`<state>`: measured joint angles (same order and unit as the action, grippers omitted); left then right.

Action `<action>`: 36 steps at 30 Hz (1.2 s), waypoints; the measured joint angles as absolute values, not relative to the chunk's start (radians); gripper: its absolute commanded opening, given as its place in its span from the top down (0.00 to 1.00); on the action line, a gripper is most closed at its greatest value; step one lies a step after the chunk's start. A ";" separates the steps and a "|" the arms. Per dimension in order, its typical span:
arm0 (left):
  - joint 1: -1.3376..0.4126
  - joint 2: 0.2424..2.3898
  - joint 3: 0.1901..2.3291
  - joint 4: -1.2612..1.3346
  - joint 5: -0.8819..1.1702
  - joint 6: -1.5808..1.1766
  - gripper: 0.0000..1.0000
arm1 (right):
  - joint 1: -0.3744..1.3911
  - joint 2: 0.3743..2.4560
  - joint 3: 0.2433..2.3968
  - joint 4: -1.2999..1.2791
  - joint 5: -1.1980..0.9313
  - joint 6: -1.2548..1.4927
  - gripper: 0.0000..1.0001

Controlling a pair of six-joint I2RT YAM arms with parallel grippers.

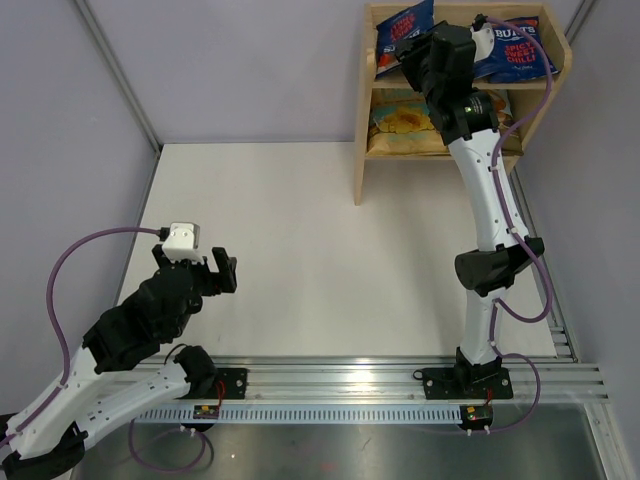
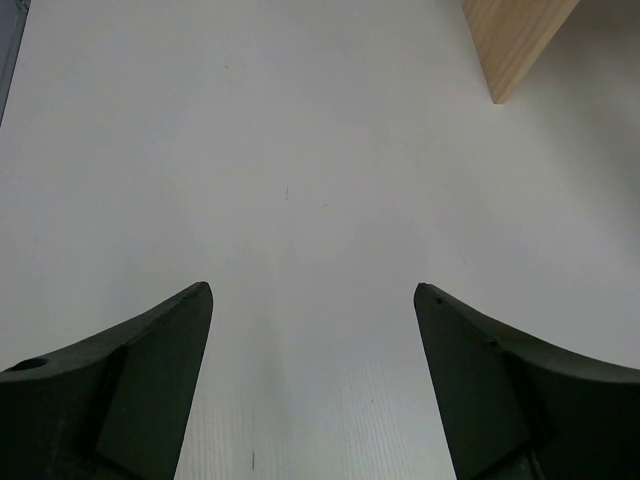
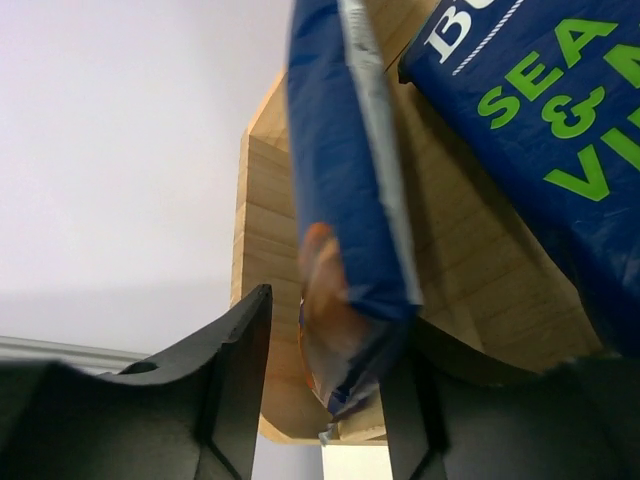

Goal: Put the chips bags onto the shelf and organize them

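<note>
The right gripper (image 3: 330,320) stands spread around a dark blue bag (image 3: 340,150) on the upper tier of the shelf (image 3: 265,220). We back straight out, fingers clear of it. The left gripper (image 2: 312,290) hangs spread.

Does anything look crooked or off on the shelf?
On the top tier of the shelf, the blue bag between the fingers of the right gripper stands edge-on and tilted, its lower corner crumpled; the green-lettered bag beside it faces out.
</note>
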<state>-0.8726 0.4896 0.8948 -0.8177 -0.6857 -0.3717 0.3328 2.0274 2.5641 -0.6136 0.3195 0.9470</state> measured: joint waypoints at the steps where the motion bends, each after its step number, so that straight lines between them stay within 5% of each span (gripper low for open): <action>1: -0.873 0.490 0.895 -0.818 -0.685 -0.372 0.16 | 0.333 2.027 2.565 -0.617 0.316 0.945 0.46; 6: -0.873 0.490 0.895 -0.818 -0.685 -0.372 0.16 | 0.326 2.028 2.576 -0.635 0.294 0.942 0.37; 26: -0.873 0.490 0.895 -0.818 -0.684 -0.370 0.17 | 0.245 2.024 2.589 -0.728 0.124 0.868 0.44; 36: -0.873 0.490 0.894 -0.818 -0.681 -0.370 0.18 | 0.245 1.913 2.420 -0.669 0.066 0.917 0.50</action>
<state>-0.8726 0.4896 0.8944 -0.8177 -0.6811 -0.3698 0.2451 1.9125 2.4195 -0.6689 0.0662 0.9169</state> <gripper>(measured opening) 0.823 0.534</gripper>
